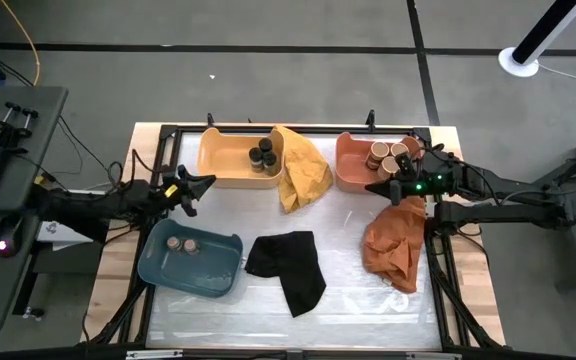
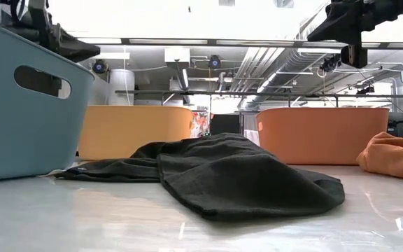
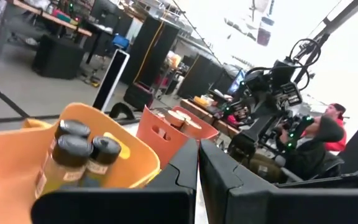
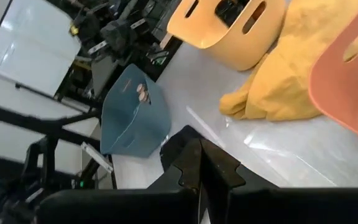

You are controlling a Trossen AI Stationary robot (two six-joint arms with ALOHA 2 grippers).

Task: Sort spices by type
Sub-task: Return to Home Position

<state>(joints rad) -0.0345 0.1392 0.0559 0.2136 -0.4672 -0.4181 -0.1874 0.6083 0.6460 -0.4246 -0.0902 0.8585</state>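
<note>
Three black-lidded jars (image 1: 263, 157) stand in the yellow tray (image 1: 223, 158) and also show in the left wrist view (image 3: 73, 152). Several tan-lidded jars (image 1: 390, 156) stand in the coral tray (image 1: 350, 165). Two tan-lidded jars (image 1: 180, 243) stand in the blue tray (image 1: 213, 272). My left gripper (image 1: 200, 190) hangs shut and empty between the yellow and blue trays, its fingers (image 3: 185, 174) together. My right gripper (image 1: 376, 186) is shut and empty (image 4: 201, 162) just near of the coral tray.
A yellow cloth (image 1: 303, 170) lies between the yellow and coral trays. A black cloth (image 1: 288, 265) lies at the table's middle front. A rust-orange cloth (image 1: 396, 245) lies under the right arm. Bare tabletop (image 1: 348, 290) lies between the black and orange cloths.
</note>
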